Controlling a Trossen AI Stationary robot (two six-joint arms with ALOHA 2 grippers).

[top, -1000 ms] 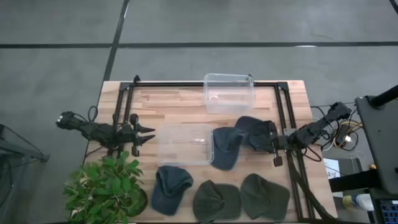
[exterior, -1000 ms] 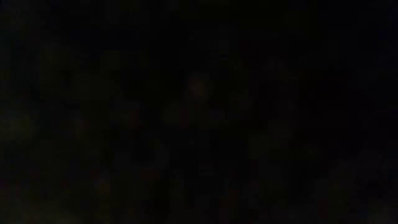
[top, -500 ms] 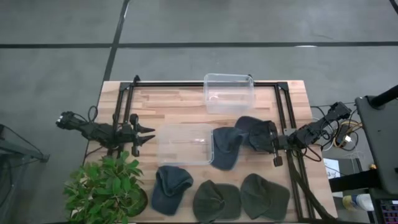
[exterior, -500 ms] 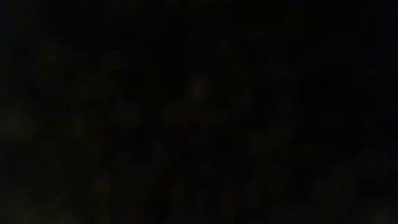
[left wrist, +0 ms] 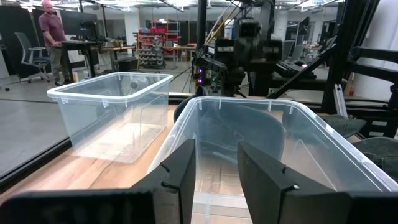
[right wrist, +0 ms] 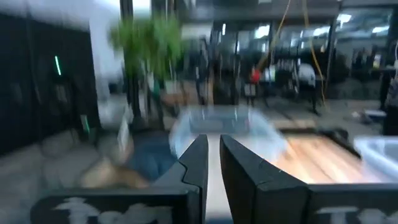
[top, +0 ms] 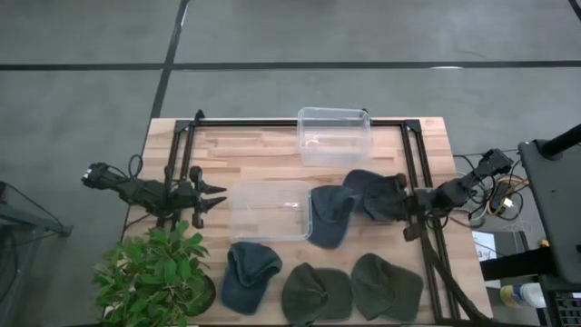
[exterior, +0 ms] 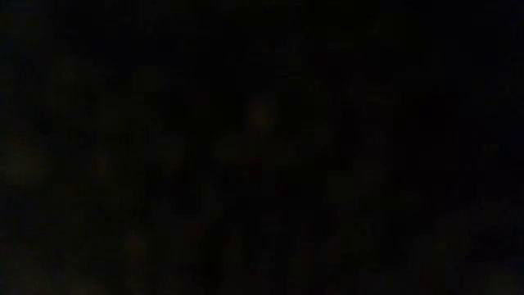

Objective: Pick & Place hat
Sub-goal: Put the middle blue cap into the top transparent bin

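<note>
Several hats lie flat on the wooden table. Two dark blue ones [top: 377, 193] [top: 329, 214] are at the middle right. A blue one [top: 247, 275] and two green ones [top: 316, 292] [top: 388, 286] lie along the near edge. My right gripper [top: 400, 202] [right wrist: 214, 162] stands at the right edge of the rightmost dark blue hat. Only a narrow slit shows between its fingers, with no cloth in it. My left gripper [top: 216, 195] [left wrist: 217, 168] waits open at the left, facing a clear bin [top: 270, 211] [left wrist: 249, 143]. The low view is black.
A second clear bin [top: 335, 134] [left wrist: 112, 112] stands at the far edge. A potted plant [top: 154, 277] fills the near left corner. Black frame rails [top: 290, 123] run along the far edge and both sides. A person [left wrist: 53, 37] stands in the room beyond.
My right gripper has tipped its fingers upward a little beside the dark blue hat. The hats and bins lie where they were.
</note>
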